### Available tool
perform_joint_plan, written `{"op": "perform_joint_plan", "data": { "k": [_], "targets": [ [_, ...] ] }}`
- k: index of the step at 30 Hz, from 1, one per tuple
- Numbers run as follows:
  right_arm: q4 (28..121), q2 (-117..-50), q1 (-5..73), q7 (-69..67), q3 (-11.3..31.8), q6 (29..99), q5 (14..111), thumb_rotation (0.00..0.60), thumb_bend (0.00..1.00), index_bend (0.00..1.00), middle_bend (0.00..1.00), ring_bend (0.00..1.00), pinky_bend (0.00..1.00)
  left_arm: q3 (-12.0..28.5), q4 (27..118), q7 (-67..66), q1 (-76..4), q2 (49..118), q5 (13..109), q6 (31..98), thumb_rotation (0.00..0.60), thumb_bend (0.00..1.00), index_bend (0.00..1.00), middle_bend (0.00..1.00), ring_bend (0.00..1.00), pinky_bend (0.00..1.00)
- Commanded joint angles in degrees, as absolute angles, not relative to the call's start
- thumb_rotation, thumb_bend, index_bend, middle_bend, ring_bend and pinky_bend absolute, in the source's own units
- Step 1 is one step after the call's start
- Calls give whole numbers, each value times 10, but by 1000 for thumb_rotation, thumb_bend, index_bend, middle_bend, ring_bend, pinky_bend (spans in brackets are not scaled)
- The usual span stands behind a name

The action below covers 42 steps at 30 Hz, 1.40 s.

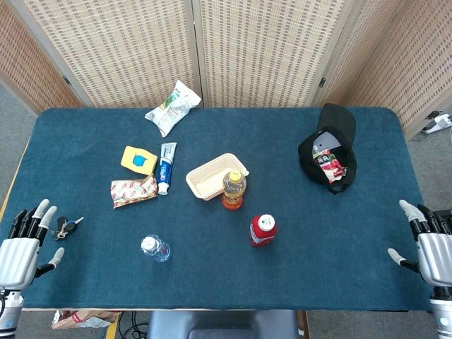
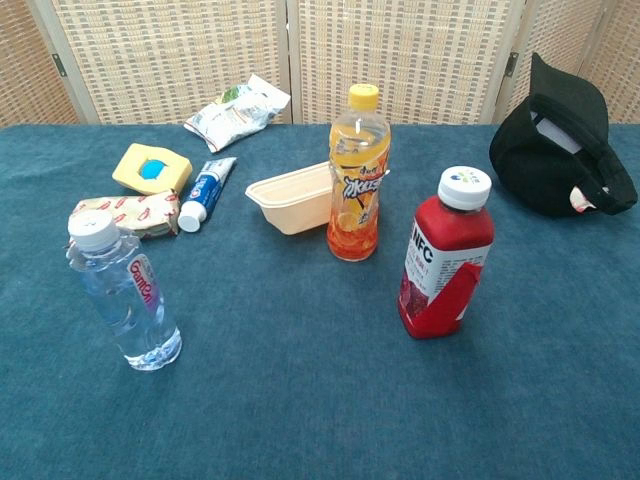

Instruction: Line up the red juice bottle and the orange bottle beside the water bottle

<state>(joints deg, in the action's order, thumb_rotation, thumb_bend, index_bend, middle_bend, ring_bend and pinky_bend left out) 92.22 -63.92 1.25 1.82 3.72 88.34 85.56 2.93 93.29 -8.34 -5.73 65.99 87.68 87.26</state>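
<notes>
1. Blue cloth covers the table (image 1: 339, 233); both hands, left hand (image 1: 21, 247) and right hand (image 1: 431, 244), are held spread and empty at its near corners.
2. Nearest, the clear plastic water bottle (image 2: 125, 300) is seen upright.
3. Further right, the red juice bottle (image 2: 445, 265) stands nearer the right hand.
4. Beyond, the orange bottle (image 2: 355, 185) is upright, touching a beige tray (image 2: 290, 200).

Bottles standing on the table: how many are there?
3, all upright: the water bottle nearest the left hand's side, the orange bottle beside the beige tray, the red juice bottle right of centre.

Water bottle (image 2: 124, 297), orange bottle (image 2: 357, 176) and red juice bottle (image 2: 445, 254) stand upright, well apart
</notes>
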Motion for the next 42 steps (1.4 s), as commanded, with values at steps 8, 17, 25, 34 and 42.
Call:
{"op": "perform_joint_plan", "data": {
  "k": [8, 17, 25, 34, 42],
  "targets": [
    [920, -641, 11, 11, 34, 890, 871, 600, 29, 114, 186, 103, 171, 30, 940, -85, -55, 653, 879, 879, 600, 260, 68, 0, 44, 14],
    [913, -640, 9, -4, 31, 893, 879, 600, 29, 114, 186, 103, 171, 29, 950, -90, -51, 646, 883, 886, 600, 261, 67, 0, 44, 14],
    [911, -641, 17, -25, 27, 880, 889, 600, 29, 114, 186, 107, 171, 27, 953, -93, -51, 644, 878, 881, 600, 260, 67, 0, 44, 14],
    [916, -641, 60, -143, 15, 808, 910, 600, 2, 113, 186, 114, 171, 25, 953, -94, -51, 644, 880, 879, 600, 260, 67, 0, 44, 14],
    [897, -681, 121, -273, 9, 742, 943, 600, 0, 113, 186, 114, 171, 24, 958, -96, -50, 642, 883, 879, 600, 261, 67, 0, 44, 14]
  ]
}}
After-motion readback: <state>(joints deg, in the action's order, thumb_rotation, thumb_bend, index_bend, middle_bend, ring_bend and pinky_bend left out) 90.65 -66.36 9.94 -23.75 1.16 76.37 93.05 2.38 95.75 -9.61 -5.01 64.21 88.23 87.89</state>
